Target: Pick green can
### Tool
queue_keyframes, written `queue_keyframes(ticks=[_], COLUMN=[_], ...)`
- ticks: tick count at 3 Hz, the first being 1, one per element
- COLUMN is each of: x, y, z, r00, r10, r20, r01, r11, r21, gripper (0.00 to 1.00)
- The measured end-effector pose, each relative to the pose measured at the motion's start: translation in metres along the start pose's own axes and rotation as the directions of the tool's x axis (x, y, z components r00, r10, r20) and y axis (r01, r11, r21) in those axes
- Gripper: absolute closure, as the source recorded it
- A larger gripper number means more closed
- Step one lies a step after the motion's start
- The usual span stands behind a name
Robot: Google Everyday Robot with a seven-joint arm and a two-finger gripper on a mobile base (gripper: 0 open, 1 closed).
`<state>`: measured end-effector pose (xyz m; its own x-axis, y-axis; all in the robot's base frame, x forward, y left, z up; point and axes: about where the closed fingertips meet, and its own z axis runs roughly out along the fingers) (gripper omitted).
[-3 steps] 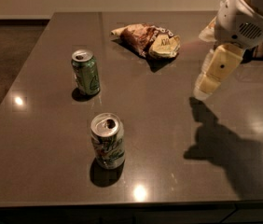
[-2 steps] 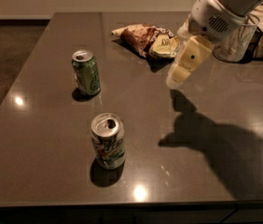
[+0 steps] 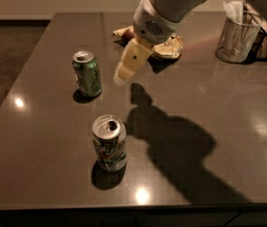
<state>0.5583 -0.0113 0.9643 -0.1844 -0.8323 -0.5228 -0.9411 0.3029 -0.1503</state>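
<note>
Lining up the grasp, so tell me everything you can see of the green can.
The green can is a small metal-looking drink can, green body with a pale logo, silver top with pull tab. It stands upright on the dark table, left of centre. Only the table touches it; the gripper hangs just to its right, apart.

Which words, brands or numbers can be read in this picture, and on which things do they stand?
On the green can: a pale logo, too blurred to read.
On the white can: coloured lettering, too blurred to read.
On the snack bag: print, unreadable.
On the gripper, hovering just right of the green can: none.
</note>
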Motion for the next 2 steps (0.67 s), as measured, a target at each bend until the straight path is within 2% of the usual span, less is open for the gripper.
queue_keyframes(ticks=[1,2], x=[-0.029,-0.051], y=[0.0,0.002], z=[0.041,0.072], r00=[1.0,1.0], r10=[-0.003,0.009], r20=[0.01,0.027], r01=[0.003,-0.008], r11=[1.0,0.9991], r21=[-0.007,-0.042], gripper=[0.0,0.0])
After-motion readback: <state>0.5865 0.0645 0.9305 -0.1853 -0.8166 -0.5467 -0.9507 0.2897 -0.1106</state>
